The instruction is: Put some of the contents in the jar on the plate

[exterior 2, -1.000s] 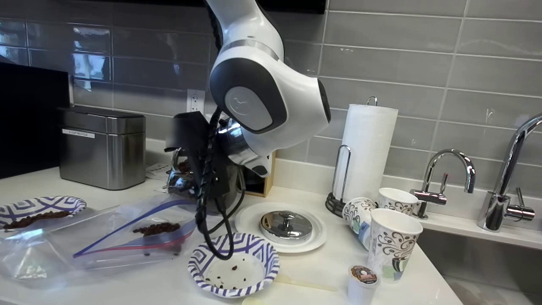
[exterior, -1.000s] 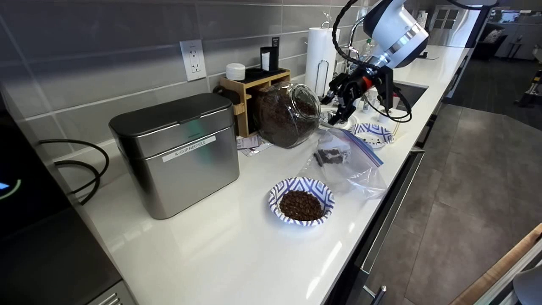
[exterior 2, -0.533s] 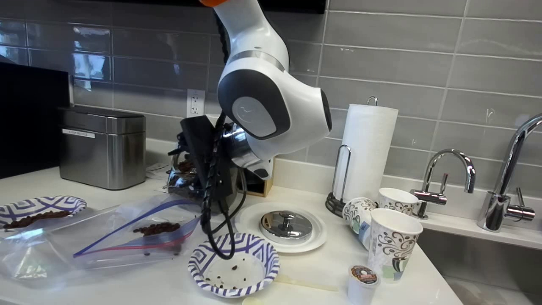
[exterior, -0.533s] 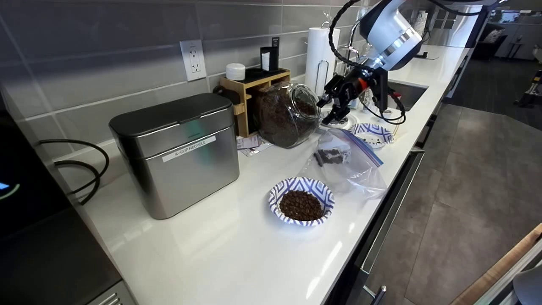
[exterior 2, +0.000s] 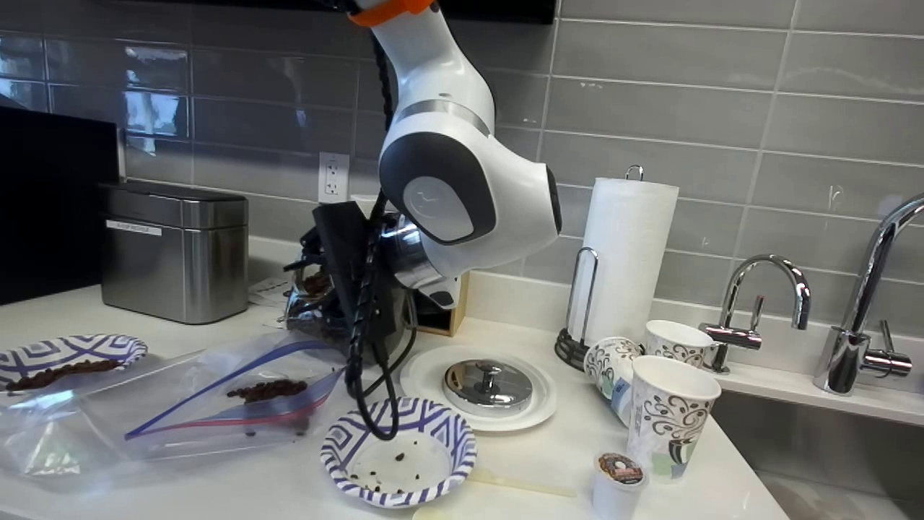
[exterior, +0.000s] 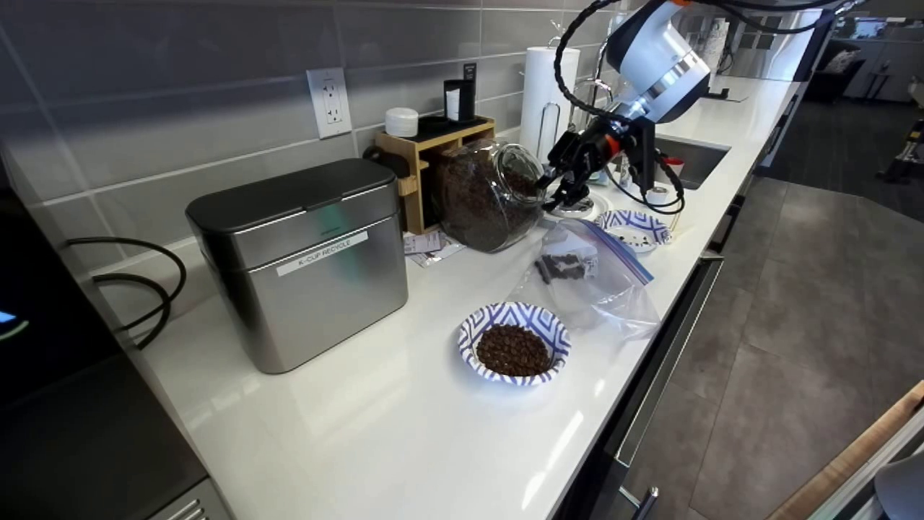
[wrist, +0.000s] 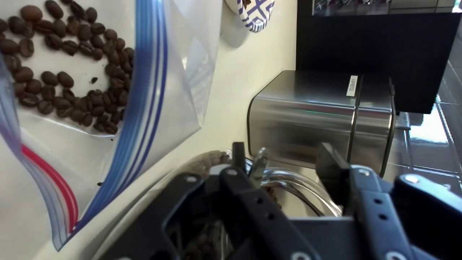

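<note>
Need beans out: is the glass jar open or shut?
Open: the jar shows an uncovered mouth in an exterior view; a silver lid sits apart.

Your tool (exterior: 547, 194) now sits farther left in an exterior view, in the upper part of the frame, its tips overlapping the mouth of the jar (exterior: 487, 198); you cannot tell whether they touch the glass. Your arm (exterior: 657, 68) shifts left with it, the braided cable (exterior: 559, 72) likewise, and more of the sink (exterior: 699, 160) shows at upper right. In an exterior view, the arm's white housing (exterior 2: 509, 195) now stands lower and farther right, and an orange band (exterior 2: 391, 11) comes into sight at the top edge.
</note>
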Robot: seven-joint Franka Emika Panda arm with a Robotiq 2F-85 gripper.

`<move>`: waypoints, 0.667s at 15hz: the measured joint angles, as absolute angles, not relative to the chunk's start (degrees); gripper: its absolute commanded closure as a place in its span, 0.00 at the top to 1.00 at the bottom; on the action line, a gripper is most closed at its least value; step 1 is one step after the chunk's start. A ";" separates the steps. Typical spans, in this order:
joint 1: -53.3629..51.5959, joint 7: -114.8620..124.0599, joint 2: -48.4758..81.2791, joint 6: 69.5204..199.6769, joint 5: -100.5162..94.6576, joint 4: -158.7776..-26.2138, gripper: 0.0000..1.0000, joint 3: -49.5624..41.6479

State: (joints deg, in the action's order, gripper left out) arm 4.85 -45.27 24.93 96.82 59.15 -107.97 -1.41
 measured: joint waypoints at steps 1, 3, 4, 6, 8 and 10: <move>4.85 -45.16 25.10 96.81 59.15 -107.86 0.39 -1.40; 4.87 -45.07 25.29 96.81 59.15 -107.80 0.24 -1.39; 4.88 -45.03 25.34 96.81 59.15 -107.80 0.25 -1.39; 4.90 -44.91 25.43 96.81 59.15 -107.80 0.13 -1.38; 4.93 -44.72 25.51 96.81 59.15 -107.80 0.06 -1.38; 4.95 -44.54 25.59 96.78 59.15 -107.79 0.00 -1.38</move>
State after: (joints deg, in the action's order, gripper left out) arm 4.95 -44.54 25.59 96.78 59.15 -107.79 -1.38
